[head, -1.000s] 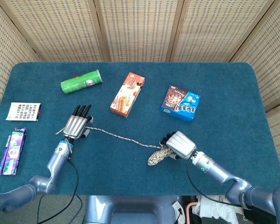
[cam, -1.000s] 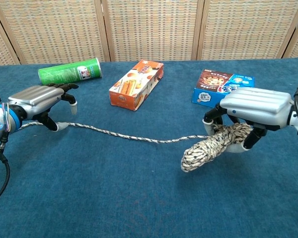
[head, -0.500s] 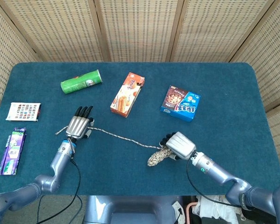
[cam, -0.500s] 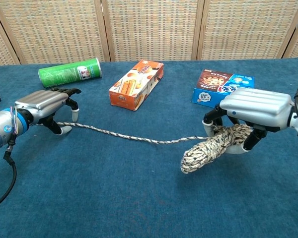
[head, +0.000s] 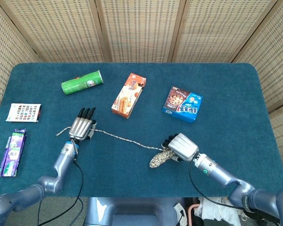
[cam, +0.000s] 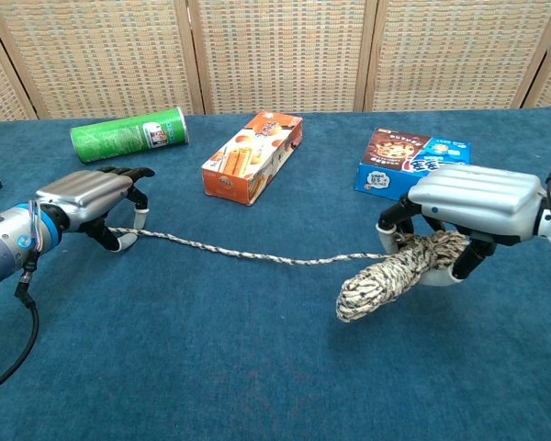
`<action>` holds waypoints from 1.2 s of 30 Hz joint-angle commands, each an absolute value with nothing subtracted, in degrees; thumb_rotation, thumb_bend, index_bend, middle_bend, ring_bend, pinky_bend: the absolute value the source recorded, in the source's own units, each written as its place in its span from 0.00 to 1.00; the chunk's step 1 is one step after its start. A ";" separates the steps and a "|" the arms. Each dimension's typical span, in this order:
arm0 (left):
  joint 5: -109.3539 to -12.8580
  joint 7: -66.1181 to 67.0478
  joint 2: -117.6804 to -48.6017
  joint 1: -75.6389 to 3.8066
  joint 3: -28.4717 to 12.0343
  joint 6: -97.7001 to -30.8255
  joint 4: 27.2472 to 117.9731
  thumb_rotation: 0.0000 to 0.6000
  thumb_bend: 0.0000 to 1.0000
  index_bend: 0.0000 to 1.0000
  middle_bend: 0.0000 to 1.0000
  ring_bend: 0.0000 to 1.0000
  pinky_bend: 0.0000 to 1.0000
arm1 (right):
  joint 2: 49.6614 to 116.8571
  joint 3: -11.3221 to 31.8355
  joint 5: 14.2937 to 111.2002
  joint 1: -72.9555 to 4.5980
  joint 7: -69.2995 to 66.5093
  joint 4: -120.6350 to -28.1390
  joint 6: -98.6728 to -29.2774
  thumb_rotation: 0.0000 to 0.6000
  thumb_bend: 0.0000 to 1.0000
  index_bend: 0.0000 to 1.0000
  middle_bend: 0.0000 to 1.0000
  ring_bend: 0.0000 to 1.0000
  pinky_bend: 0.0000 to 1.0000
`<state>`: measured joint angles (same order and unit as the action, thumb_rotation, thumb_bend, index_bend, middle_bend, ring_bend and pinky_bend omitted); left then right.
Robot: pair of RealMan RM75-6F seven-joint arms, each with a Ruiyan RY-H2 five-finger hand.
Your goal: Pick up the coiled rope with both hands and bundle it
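Blue desk [head: 226, 84] carries all. Right hand [cam: 473, 207] grips coiled rope bundle [cam: 395, 271], bundle lifted, lower end near or touching desk, hard to tell. Loose rope strand [head: 127, 139] runs taut-ish leftward to left hand [head: 81, 128], palm down over strand, fingers apparently curled around it. Biscuit box [head: 129, 94], green can [head: 82, 82] behind

Bright, even light; sharp, soft-shadowed

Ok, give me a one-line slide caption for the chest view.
Right hand grips the speckled coiled rope bundle while left hand rests over its stretched loose strand on the blue cloth table.
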<state>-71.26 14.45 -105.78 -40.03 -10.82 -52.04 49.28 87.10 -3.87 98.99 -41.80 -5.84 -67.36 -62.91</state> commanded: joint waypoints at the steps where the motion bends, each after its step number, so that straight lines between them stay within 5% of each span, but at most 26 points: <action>1: -71.19 14.52 -105.75 -40.02 -10.74 -52.07 49.21 1.00 0.41 0.56 0.00 0.00 0.00 | 87.13 -3.89 99.04 -41.78 -5.85 -67.32 -62.92 1.00 0.54 0.63 0.53 0.43 0.57; 24: -71.17 14.15 -104.44 -40.00 -10.88 -53.56 49.27 1.00 0.52 0.70 0.00 0.00 0.00 | 86.34 -3.36 98.46 -41.83 -6.88 -69.44 -62.71 1.00 0.56 0.63 0.54 0.43 0.57; 36: -75.61 12.06 -102.57 -39.54 -8.13 -56.17 48.32 1.00 0.54 0.78 0.00 0.00 0.00 | 80.72 1.37 92.43 -42.38 -14.83 -84.67 -62.04 1.00 0.60 0.64 0.57 0.46 0.60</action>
<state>-74.82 12.65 -102.89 -39.71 -8.71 -55.56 48.44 82.40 -0.58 94.82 -42.14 -13.89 -81.06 -62.53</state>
